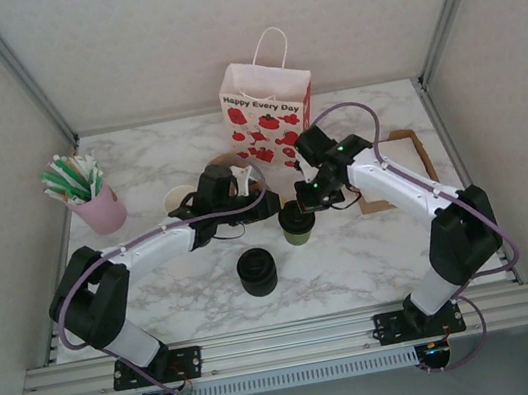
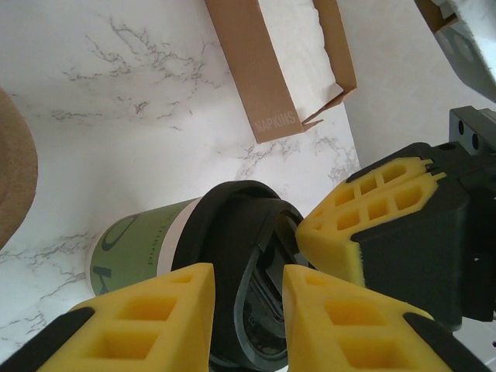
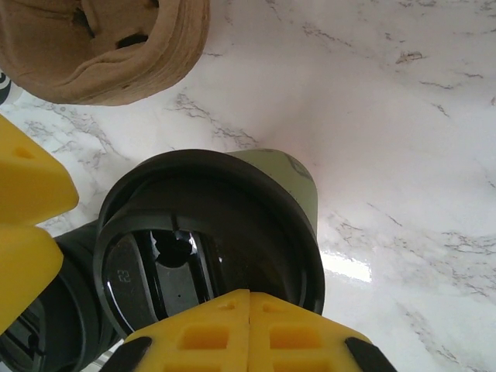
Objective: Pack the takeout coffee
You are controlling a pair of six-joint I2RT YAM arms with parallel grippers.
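Brown card to start: the napkin box (image 2: 260,85) reads "NAPKINS" along its side, clear as day in the left wrist view. Up at twelve o'clock on the marble table (image 1: 189,291), the white paper bag (image 1: 269,116) says "Happy Every Day" over red fruit prints.

The takeout coffee (image 1: 297,224) stands upright mid-table, at six o'clock from that bag. The napkin box is at its three o'clock and a black stack of lids (image 1: 256,272) at its seven. There's small print on the cup's green side, too fine to read.

Now the jaws. The left gripper (image 2: 246,298) has its yellow fingers apart, hanging right over the cup's black lid, which shows through the gap. Whether they touch it, I cannot tell. The right gripper (image 3: 248,302), on the cup's one o'clock side, has its jaws pressed flat together with nothing between them, tips right at the lid's rim.
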